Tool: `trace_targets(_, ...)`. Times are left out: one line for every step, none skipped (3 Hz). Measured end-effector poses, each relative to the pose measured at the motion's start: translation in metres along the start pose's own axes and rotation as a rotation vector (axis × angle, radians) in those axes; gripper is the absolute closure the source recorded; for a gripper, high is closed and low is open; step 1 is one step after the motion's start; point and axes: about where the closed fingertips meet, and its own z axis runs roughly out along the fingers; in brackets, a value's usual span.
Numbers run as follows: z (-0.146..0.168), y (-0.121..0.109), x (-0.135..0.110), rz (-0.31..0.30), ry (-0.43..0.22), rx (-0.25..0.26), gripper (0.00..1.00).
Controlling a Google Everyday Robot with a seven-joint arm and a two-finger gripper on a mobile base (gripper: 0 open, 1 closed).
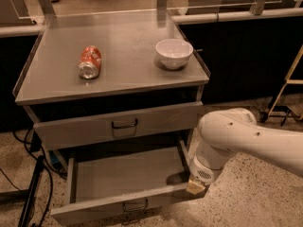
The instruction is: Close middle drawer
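Grey steel all round: the middle drawer [124, 175] stands pulled well out of the cabinet, and its low front panel carries a small dark loop handle [135, 205]. My gripper [196, 187] sits low at the drawer's front right corner, under my white arm [236, 136], touching or just beside the panel's end. Whether it is apart or together I cannot tell. Above, the taller-fronted top drawer [94, 129] juts out slightly. On the cabinet top [128, 74] a red can [90, 62] lies on its side, its lettering unreadable, well apart from a white bowl [174, 52].
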Motion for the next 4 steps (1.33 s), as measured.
trace_targets(0.056, -0.009, -0.016, 0.031, 0.006, -0.061, 1.00)
trace_targets(0.060, -0.008, -0.015, 0.032, 0.007, -0.071, 1.00)
trace_targets(0.105, -0.007, -0.010, 0.077, 0.017, -0.156, 1.00)
trace_targets(0.138, -0.015, -0.013, 0.111, 0.013, -0.192, 1.00)
